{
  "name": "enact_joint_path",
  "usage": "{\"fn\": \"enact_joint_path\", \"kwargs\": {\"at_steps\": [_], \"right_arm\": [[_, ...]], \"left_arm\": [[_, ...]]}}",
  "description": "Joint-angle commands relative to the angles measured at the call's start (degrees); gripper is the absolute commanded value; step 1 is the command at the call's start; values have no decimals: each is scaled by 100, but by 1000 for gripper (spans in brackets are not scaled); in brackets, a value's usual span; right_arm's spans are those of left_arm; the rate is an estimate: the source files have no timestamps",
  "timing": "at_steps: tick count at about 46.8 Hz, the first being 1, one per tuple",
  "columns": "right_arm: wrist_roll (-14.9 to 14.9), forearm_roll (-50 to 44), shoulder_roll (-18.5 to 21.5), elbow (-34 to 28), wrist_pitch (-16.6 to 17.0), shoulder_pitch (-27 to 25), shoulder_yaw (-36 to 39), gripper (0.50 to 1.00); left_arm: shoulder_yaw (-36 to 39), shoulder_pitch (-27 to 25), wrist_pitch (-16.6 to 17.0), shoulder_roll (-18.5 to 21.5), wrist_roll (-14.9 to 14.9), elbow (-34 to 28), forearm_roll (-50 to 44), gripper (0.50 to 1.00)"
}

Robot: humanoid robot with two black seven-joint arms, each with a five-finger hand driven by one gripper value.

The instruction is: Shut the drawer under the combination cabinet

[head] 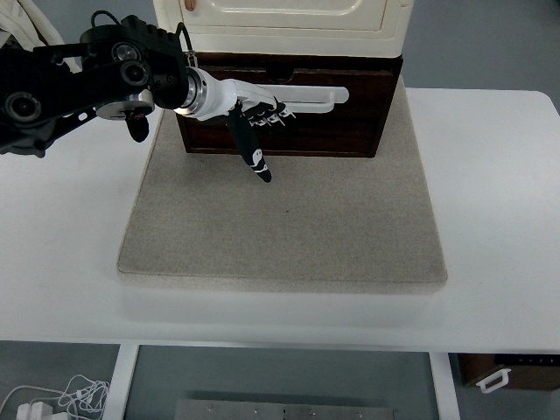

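The drawer (289,109) is a dark, glossy brown wooden box with a flat rectangular front, sitting under the cream, smooth-skinned cabinet (284,22) near the far edge of the bench (499,201), about midway along it; its front is about flush with the cabinet face above. The left hand (271,103), white-shelled with black joints, lies flat across the upper part of that front, its fingers (319,94) stretched out straight toward the right and gripping nothing, while the thumb (252,157) hangs down over the lower front, pointing at the mat. The black arm (70,79) reaches in from the far left corner. Cabinet and drawer stand on a grey, coarse-woven square mat (289,227) with soft thick edges, which runs toward the near edge. The bench is smooth and white, with bare surface left and right of the mat and in a strip along the near edge.
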Motion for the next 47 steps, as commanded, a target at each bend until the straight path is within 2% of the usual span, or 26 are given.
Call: {"fn": "enact_joint_path", "kwargs": {"at_steps": [1, 33, 47], "right_arm": [[0, -2, 0, 8, 8, 1, 0, 952], [0, -2, 0, -1, -1, 1, 0, 952], [0, -2, 0, -1, -1, 1, 0, 952]], "left_arm": [[-11, -6, 0, 0, -10, 56, 0, 1000], [-64, 3, 0, 70, -89, 109, 123, 1000], [-336, 99, -404, 44, -124, -190, 53, 1000]]}}
